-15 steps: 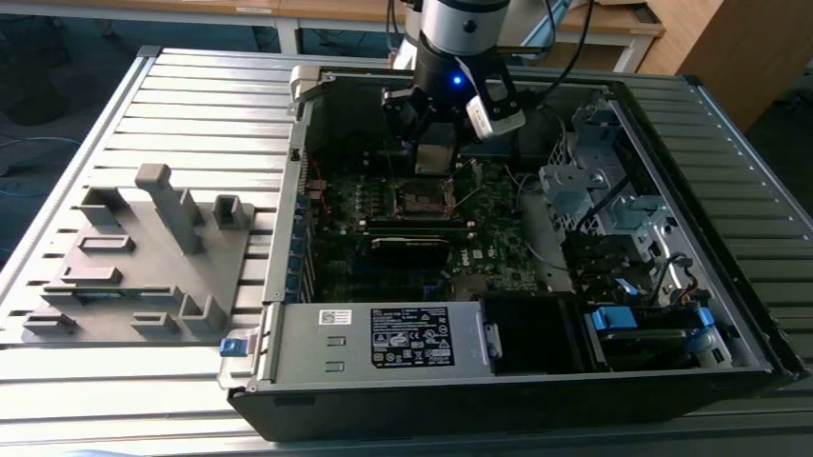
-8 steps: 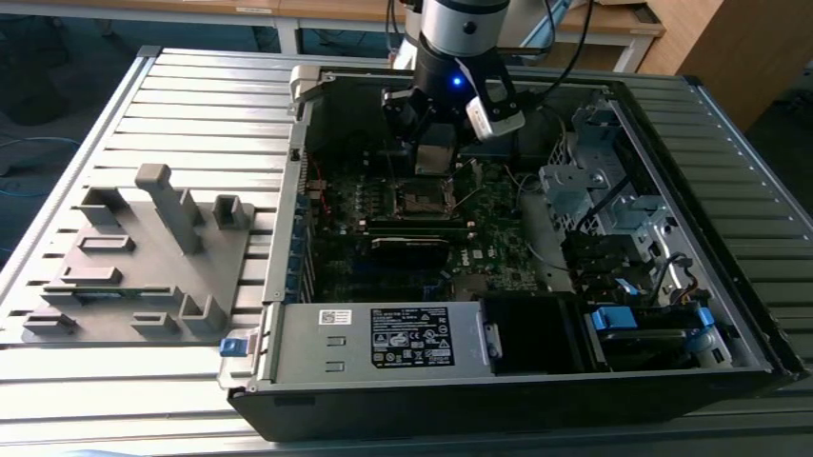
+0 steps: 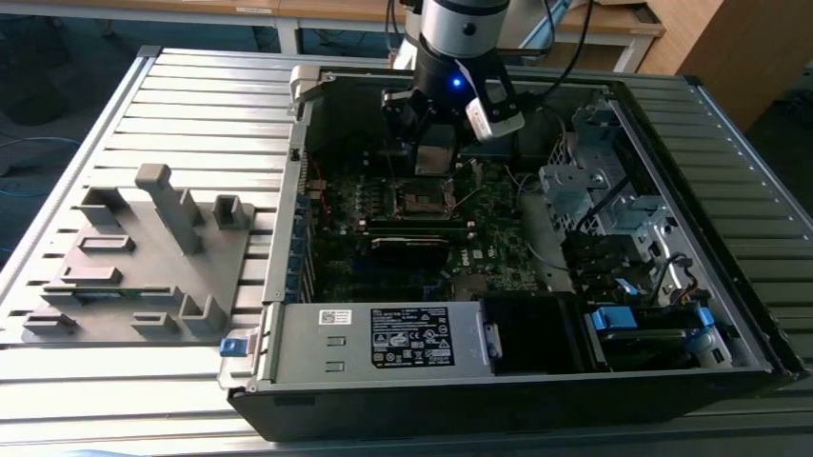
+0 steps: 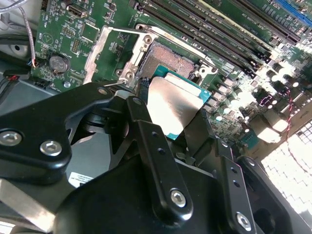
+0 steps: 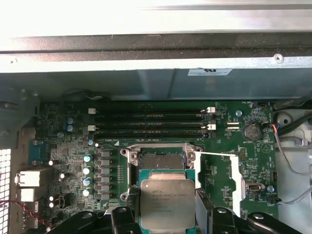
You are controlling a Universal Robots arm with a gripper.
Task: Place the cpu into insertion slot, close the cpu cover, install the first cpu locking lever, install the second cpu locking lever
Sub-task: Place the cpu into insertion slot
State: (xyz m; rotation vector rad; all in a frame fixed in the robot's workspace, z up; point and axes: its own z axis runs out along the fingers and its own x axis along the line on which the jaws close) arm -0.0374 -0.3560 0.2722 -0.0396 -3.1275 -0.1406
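The cpu (image 5: 167,202) is between my jaws, which are clenched on two opposite edges of its green board, and its silvery metal face is turned up to both wrist views. It hangs just above the insertion slot (image 5: 162,161), over one edge of the slot and apart from it, so it is not yet seated. I judge this chip as very light, thin and stiff, so weight is no problem. The smooth metal face is probably slippery, and the hidden underside with its contacts is surely delicate. For this reason the edges are the right place to take it, never the flat faces, and the squeeze should be only moderate. The slot itself has a dark centre that I think is also easy to damage, so the chip must come down flat and not slide sideways. Just beside the slot the cpu cover (image 4: 95,53) lies swung open, and its window shows the green board under it. On another side of the slot run the long memory sockets (image 5: 151,124). Around the slot stands the open computer case (image 3: 295,286), lying on the slatted table (image 3: 190,105).
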